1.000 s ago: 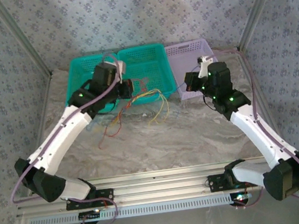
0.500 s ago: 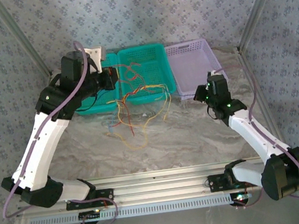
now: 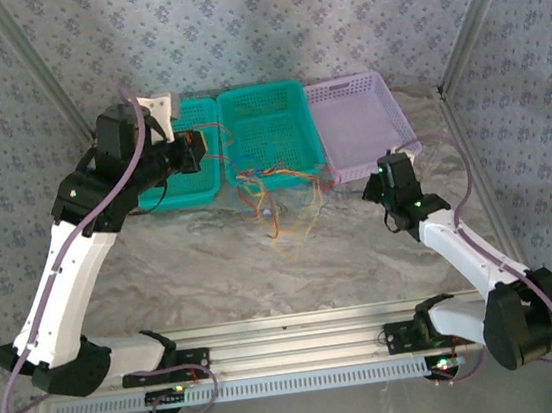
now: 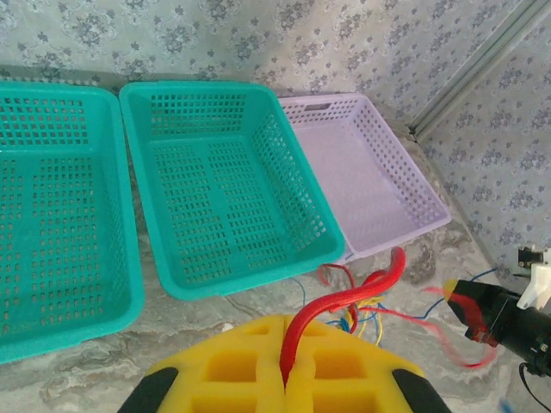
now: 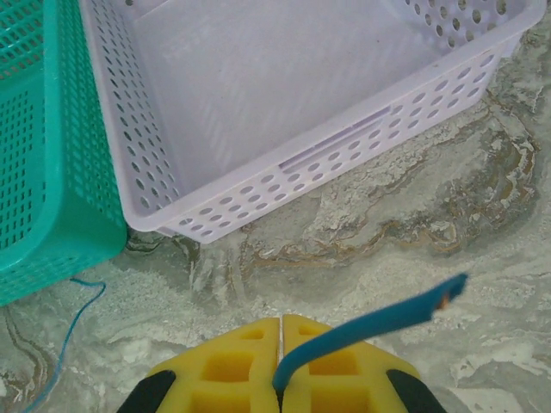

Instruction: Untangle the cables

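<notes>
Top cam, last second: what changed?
Left gripper swung left and back, over the left teal basket, shut on the red cable. Right gripper drew back toward its base, shut on the blue cable. The tangle bunched up, shifting right. Middle teal basket and lilac basket stayed put.

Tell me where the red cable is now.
Left wrist view, bottom centre: the red cable is clamped in the left pincer, near the middle teal basket.

Above the aluminium rail (image 3: 292, 337), the left arm (image 3: 59, 283) and right arm (image 3: 468, 248) have white shells, black joints and lilac hoses (image 3: 129, 159). The finger pads (image 4: 245, 366) are yellow and grid-moulded.
</notes>
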